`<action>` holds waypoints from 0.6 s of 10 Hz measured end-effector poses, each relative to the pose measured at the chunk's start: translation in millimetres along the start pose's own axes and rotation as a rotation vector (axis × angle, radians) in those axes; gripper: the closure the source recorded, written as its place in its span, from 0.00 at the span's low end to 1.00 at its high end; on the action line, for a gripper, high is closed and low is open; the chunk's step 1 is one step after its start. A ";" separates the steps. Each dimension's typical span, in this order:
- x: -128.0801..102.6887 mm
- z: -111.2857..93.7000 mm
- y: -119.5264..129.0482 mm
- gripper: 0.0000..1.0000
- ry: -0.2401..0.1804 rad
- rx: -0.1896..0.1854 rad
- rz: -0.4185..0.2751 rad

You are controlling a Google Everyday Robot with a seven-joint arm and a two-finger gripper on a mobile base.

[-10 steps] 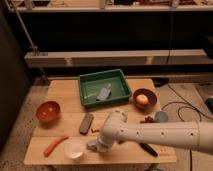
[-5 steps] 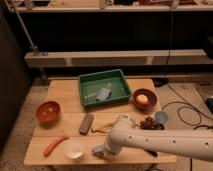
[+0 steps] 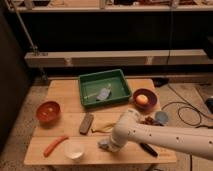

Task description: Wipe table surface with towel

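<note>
- While something grey lies in the tray (image 3: 117, 87) at the back of the desk (image 3: 65, 95), the hand (image 3: 106, 145) sits low at the front edge, near the cup (image 3: 75, 149).
- Hand state: can't tell if it's apart, together or clamped on anything.
- Progress: can't tell if the towel is picked up or the wipe started.
- Left: wipe around the bowl (image 3: 48, 111), carrot (image 3: 55, 145) and cup.

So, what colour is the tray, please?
Green tray, camera view; end effector low beside the white bowl.
</note>
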 end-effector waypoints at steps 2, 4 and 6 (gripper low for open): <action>15.1 4.4 15.8 1.00 0.007 -0.014 -0.004; 33.1 10.6 18.5 1.00 0.018 -0.015 -0.016; 48.3 15.5 10.8 1.00 0.041 -0.004 -0.037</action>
